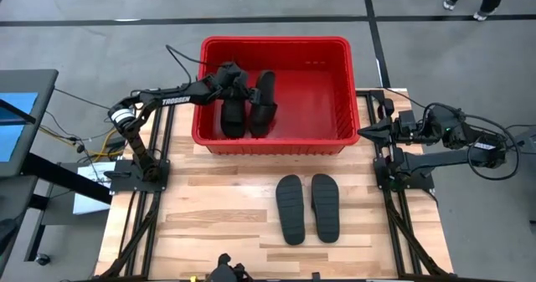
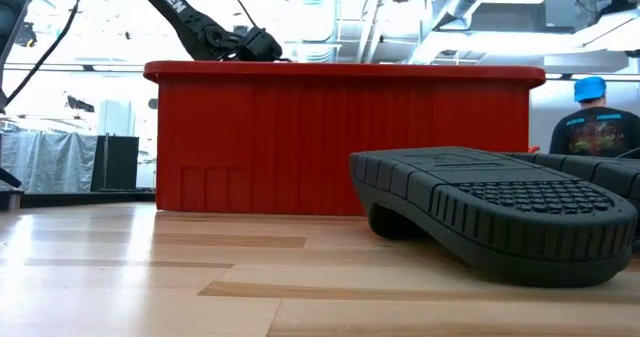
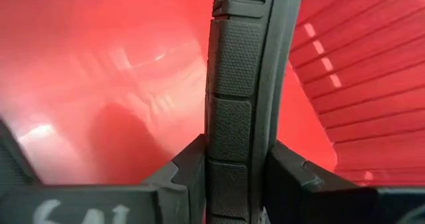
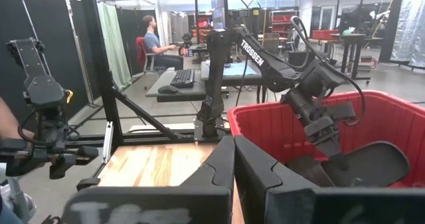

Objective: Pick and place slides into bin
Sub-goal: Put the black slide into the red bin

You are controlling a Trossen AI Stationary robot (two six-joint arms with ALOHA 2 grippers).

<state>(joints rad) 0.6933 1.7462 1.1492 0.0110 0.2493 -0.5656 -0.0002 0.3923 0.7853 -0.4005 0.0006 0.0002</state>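
Observation:
The red bin (image 1: 335, 140) stands at the table's far middle. My left gripper (image 1: 232, 83) reaches into it from the left and is shut on a black slide (image 1: 233, 115), which also shows in the left wrist view (image 3: 240, 71). A second slide (image 1: 266, 102) is in the bin just to the left of it. Two more slides (image 1: 291, 208) (image 1: 325, 207) lie side by side on the table, soles up, near the bin's front. My right gripper (image 1: 363, 133) is shut and empty beside the bin's near right corner. My left gripper pinches the slide's sole at one end (image 3: 232, 177) between its two fingers (image 3: 189, 174), one on each flat side. The fingers come from above and slant down into the bin. The slide stands on edge and reaches away from the fingers; whether it touches the bin's floor I cannot tell.
The bin's thick rim (image 2: 340, 73) rises well above the table. Bare wood (image 1: 209, 223) lies left of the two loose slides. People show in the room beyond the table (image 2: 598, 122).

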